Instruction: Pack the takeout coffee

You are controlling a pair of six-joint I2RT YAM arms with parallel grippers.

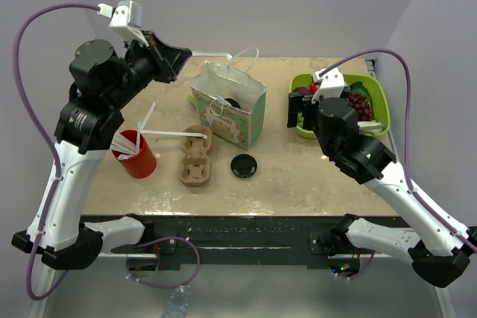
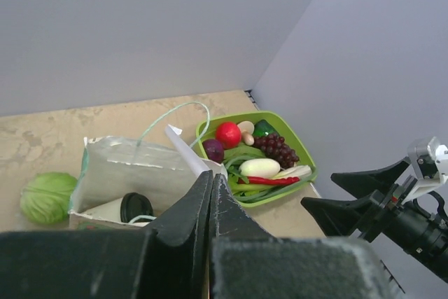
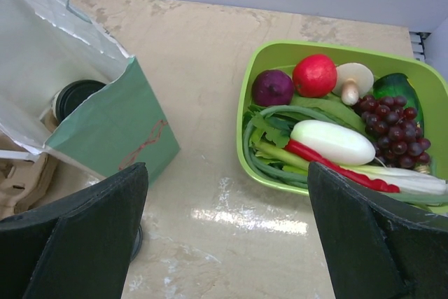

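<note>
Inside bag (image 3: 112, 131), black-lidded white cup (image 3: 78, 94)

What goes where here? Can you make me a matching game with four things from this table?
Things:
A. takeout coffee
B. loose black lid
C. red cup
D. green tray

Places or contents:
1. holds vegetables
2. inside the paper bag
3. lying flat on the table
4. holds white utensils

Pairs: A-2, B-3, C-4, D-1.
</note>
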